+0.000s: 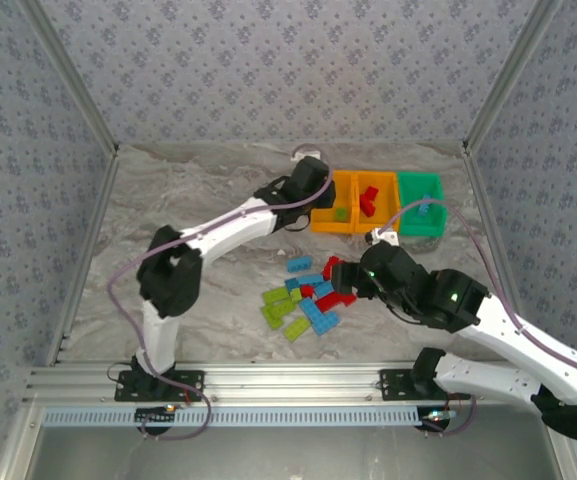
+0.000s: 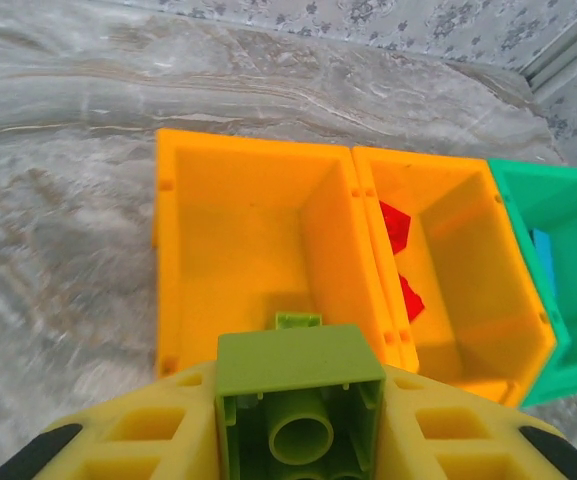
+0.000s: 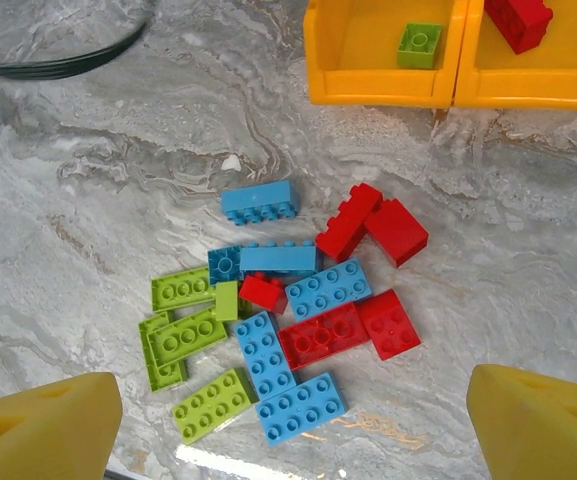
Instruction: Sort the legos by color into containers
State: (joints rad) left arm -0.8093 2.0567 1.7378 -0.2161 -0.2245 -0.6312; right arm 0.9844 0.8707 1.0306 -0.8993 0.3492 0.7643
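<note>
Clamped in the left gripper, a lime brick hangs over the left orange bin, apparently to drop beside the green one lying there. Nearer in, the right gripper hovers wide open above the loose legos, ready to pick; reds sit in the middle bin.

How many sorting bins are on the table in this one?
3, in a row at the far side: the left orange bin, the middle orange bin right beside it, and the green bin at the right end.
</note>
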